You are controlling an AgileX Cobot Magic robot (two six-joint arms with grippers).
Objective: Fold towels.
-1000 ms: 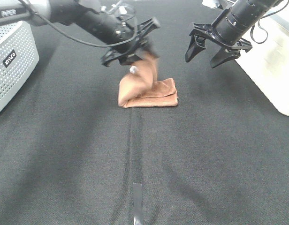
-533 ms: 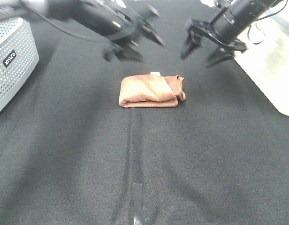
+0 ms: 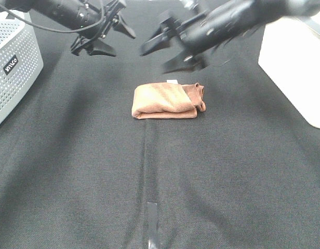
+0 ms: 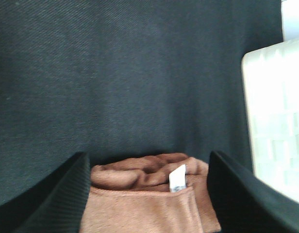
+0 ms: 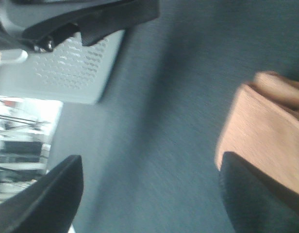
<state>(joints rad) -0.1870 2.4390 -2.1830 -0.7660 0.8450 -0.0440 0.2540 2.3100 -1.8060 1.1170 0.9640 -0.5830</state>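
Observation:
The rust-brown towel (image 3: 165, 100) lies folded into a small thick rectangle on the black cloth, its white tag (image 3: 172, 81) at the far edge. My left gripper (image 3: 125, 45) hangs open to the back left of the towel, holding nothing. In the left wrist view the towel (image 4: 140, 206) and tag (image 4: 177, 178) show between the spread fingers (image 4: 67, 194), below them. My right gripper (image 3: 152, 62), blurred by motion, is open just behind the towel and above it. The right wrist view shows the towel (image 5: 266, 131) to one side of its open fingers (image 5: 47, 199).
A grey perforated box (image 3: 14, 62) stands at the left edge, and a white bin (image 3: 295, 62) at the right. A short strip of tape (image 3: 151, 223) lies on the black table cover (image 3: 227, 181) near the front.
The left gripper let go of the lifted towel flap, which dropped onto the fold, and drew back up and left. The right arm swung left toward the towel's far side.

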